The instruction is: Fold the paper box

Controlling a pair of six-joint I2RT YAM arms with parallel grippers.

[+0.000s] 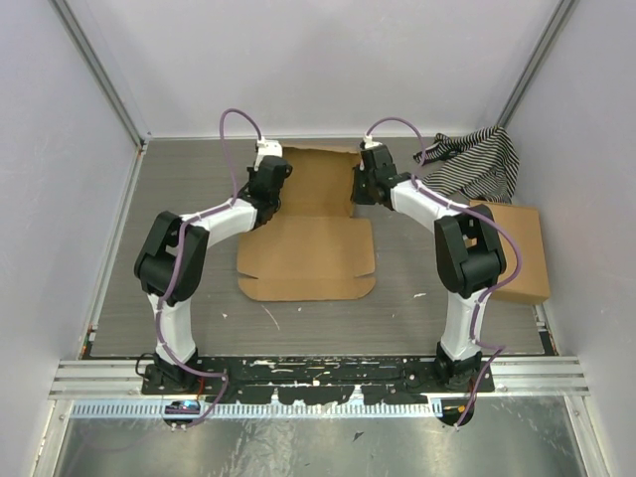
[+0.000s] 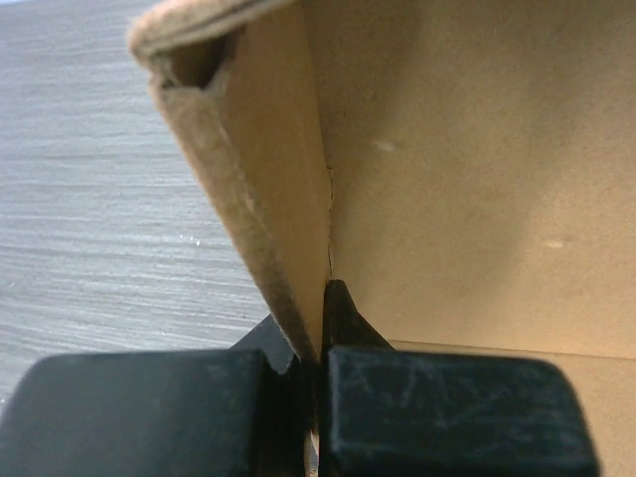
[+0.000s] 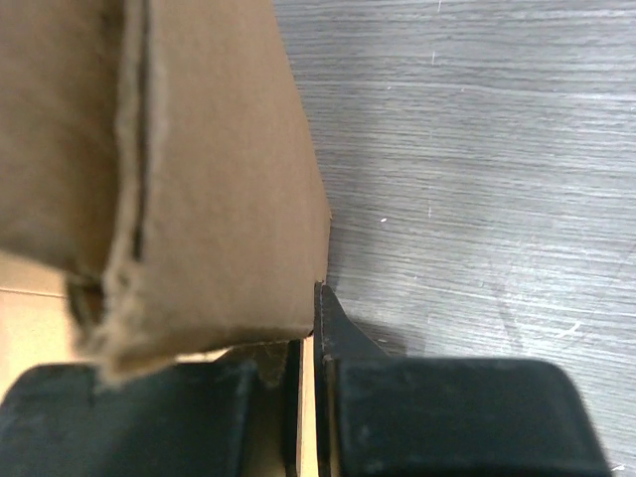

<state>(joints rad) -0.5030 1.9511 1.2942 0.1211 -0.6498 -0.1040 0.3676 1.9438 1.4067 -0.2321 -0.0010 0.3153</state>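
Here the paper box (image 1: pixel 308 256) lies mid-desk (image 1: pixel 189 288), its near panel flat and its far end between the two arms. The left hand (image 2: pixel 316 323) is clamped on the upright, folded left side wall, cardboard pinched between its fingers. The right hand (image 3: pixel 308 323) likewise grips the right side wall. A striped cloth (image 1: pixel 479 164) and a larger cardboard box (image 1: pixel 517 248) sit far right.
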